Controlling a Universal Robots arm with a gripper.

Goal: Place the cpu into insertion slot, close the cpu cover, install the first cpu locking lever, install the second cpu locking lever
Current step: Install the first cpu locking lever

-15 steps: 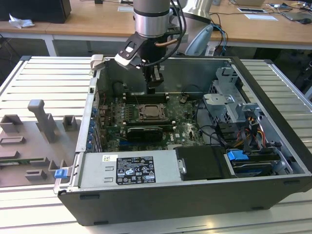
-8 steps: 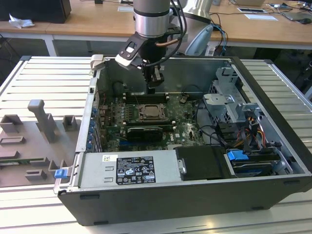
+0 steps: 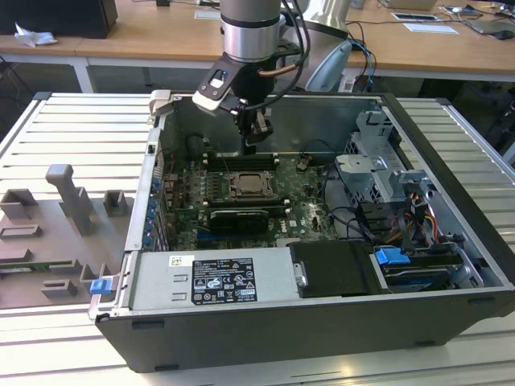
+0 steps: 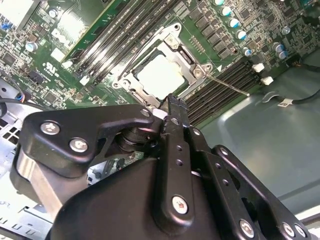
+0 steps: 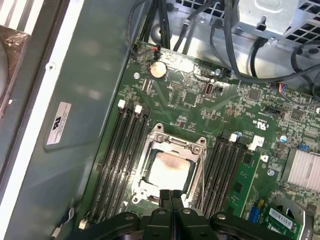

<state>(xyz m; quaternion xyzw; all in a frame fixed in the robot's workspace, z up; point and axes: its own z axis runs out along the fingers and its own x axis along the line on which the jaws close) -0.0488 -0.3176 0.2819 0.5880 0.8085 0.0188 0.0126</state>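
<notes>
— Where is the cpu?
— The cpu [image 5: 169, 169] sits in the insertion slot [image 3: 238, 178]. The cpu cover [image 5: 176, 142] lies flat over it, and the pale face shows through the cover's window.
— And the claw?
— The gripper [image 5: 171, 196] hangs above the motherboard [image 5: 190, 100], apart from it. In both wrist views its tips line up with one edge of the socket. The fingers [image 4: 176, 130] are pressed together, and I see nothing between them.
— What lies around?
— Black memory slots [image 5: 120, 155] flank the socket on two sides. In the second wrist view a thin silver cpu locking lever [image 4: 229, 85] juts from a socket corner out over one bank. Black cables [image 5: 230, 40] drape past the board's far end. In the exterior view the power supply [image 3: 213, 277] lies along the case's near wall.
</notes>
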